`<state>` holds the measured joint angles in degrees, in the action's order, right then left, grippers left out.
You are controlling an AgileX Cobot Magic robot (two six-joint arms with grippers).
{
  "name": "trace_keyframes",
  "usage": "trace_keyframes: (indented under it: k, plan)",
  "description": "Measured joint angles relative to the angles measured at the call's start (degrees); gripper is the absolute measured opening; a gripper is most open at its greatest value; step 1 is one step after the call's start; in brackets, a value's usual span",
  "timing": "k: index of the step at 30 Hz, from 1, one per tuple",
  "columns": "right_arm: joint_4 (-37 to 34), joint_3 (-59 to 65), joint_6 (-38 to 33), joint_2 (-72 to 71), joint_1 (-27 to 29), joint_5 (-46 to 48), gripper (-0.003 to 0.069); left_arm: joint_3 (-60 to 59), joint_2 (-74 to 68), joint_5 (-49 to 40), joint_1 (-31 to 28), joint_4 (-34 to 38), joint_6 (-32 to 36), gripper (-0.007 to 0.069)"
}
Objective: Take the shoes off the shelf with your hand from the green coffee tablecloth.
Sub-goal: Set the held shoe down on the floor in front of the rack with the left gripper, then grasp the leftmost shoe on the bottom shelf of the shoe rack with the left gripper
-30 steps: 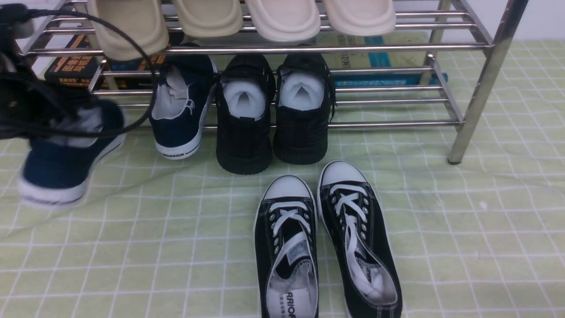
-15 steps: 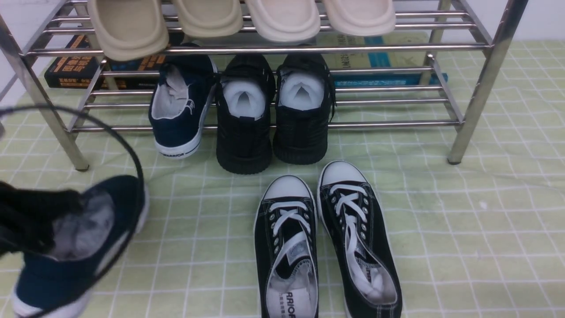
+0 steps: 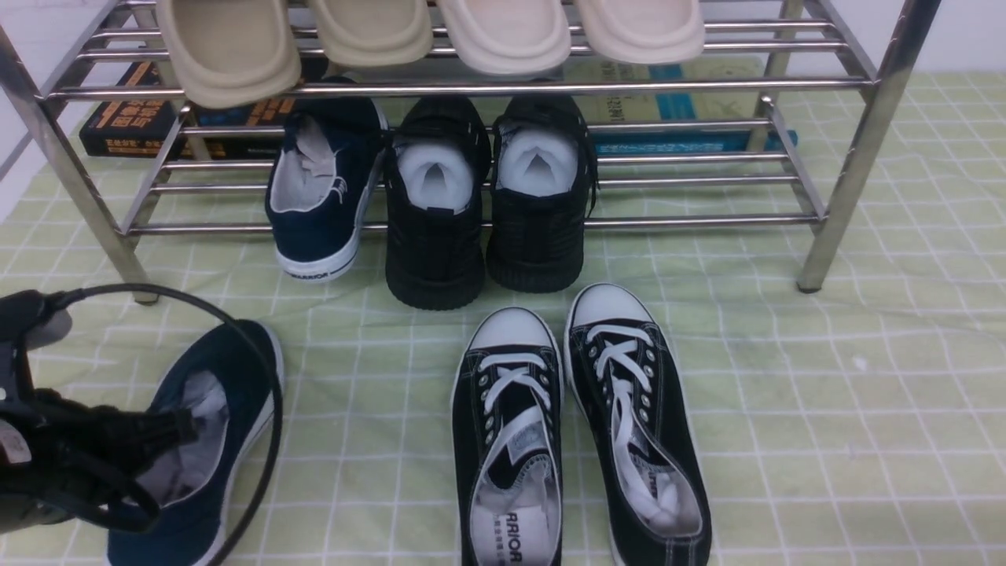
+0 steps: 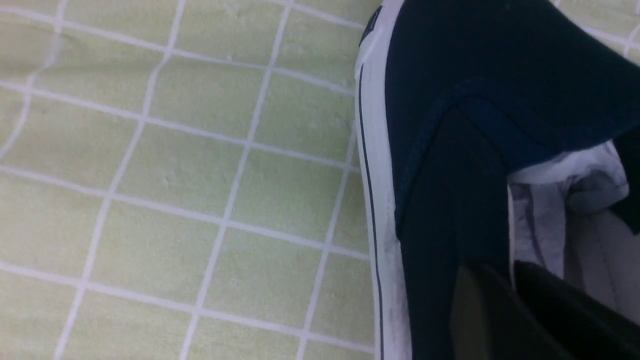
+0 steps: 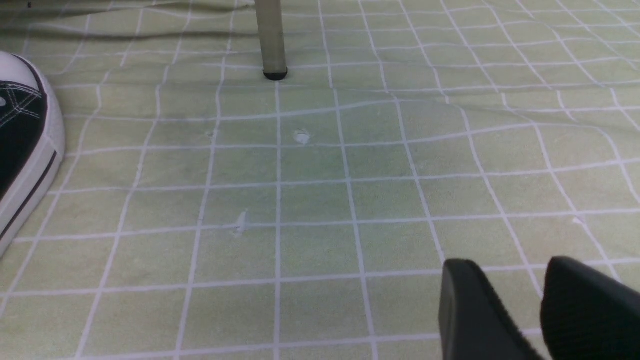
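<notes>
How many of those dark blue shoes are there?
2. One navy shoe sits on the shelf's lower tier, beside the black sneakers; the other navy shoe is low over the green tablecloth at front left, held by the left gripper. None looks hidden.

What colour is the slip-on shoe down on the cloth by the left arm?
Navy blue shoe with a white sole; the left wrist view shows it best.

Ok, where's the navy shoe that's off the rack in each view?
Front: navy shoe, lower left corner.
Left wrist: navy shoe fills the right side, white sole toward centre.
Right wrist: not in it.
Shared landmark: green grid tablecloth, visible in all three.
</notes>
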<state>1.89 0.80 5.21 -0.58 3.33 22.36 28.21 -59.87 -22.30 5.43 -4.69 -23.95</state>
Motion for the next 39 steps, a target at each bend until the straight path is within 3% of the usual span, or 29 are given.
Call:
trace_keyframes:
  k: [9, 16, 18, 22, 30, 39]
  plan:
    - [0.0, 0.0, 0.0, 0.0, 0.0, 0.0, 0.0239, 0.0, -0.1, -4.3, 0.0, 2.5, 0.0, 0.0067]
    - [0.0, 0.0, 0.0, 0.0, 0.0, 0.0, 0.0239, 2.1, 0.4, -11.1, 0.0, 3.0, 0.0, 0.0216]
    - [0.0, 0.0, 0.0, 0.0, 0.0, 0.0, 0.0239, 7.3, 1.6, -14.6, 0.0, 3.2, 0.0, 0.0311]
    - [0.0, 0.0, 0.0, 0.0, 0.0, 0.0, 0.0239, 16.4, 1.8, -16.6, 0.0, 3.2, 0.0, 0.0385]
    - [0.0, 0.0, 0.0, 0.0, 0.0, 0.0, 0.0239, 29.9, -6.8, -16.7, 0.0, 4.3, 0.0, 0.0402]
    - [0.0, 0.0, 0.0, 0.0, 0.0, 0.0, 0.0239, 37.6, -24.9, -5.8, 0.0, 8.2, 5.6, 0.0408]
